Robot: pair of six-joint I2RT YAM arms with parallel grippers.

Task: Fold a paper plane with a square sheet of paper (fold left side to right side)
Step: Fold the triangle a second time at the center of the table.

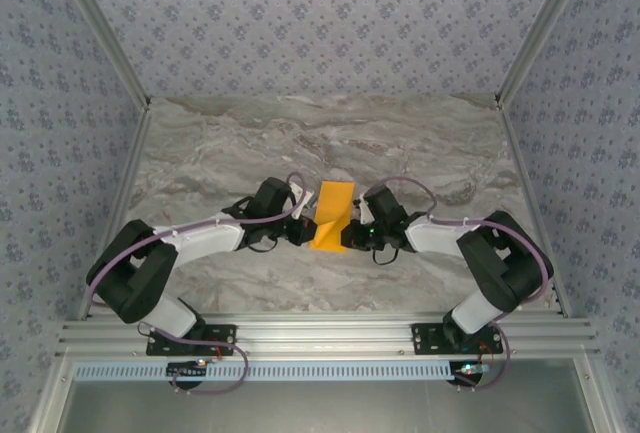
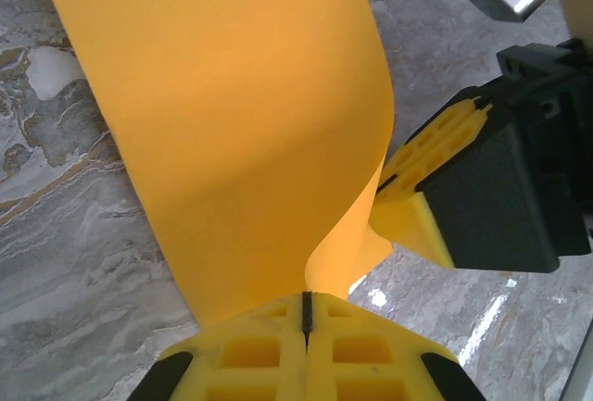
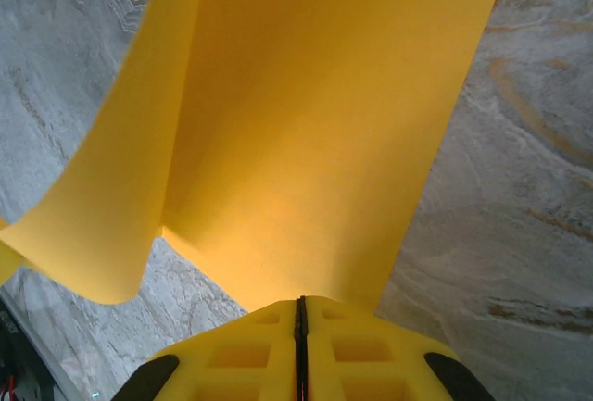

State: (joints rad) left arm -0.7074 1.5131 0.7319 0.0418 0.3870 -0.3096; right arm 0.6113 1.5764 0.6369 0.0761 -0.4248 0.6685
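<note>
The square sheet of paper [image 1: 332, 215], orange-yellow, lies on the marble table [image 1: 300, 143], with only a near flap lifted and curled over by my left gripper; no paper plane shape shows. My left gripper [image 1: 303, 225] is shut on the sheet's left edge, and the paper [image 2: 241, 123] runs out of the closed yellow fingers [image 2: 308, 294]. My right gripper [image 1: 357, 228] is shut on the right edge; in the right wrist view the sheet [image 3: 315, 123] spreads up from the closed jaws [image 3: 299, 301], one flap curling down at the left. The left wrist view catches the right gripper [image 2: 435, 156] beside the paper.
Aluminium frame posts [image 1: 130, 168] [image 1: 520, 168] run along both sides of the table, with patterned walls behind them. A metal rail [image 1: 320, 333] carrying both arm bases crosses the near edge. Bare marble lies behind and in front of the grippers.
</note>
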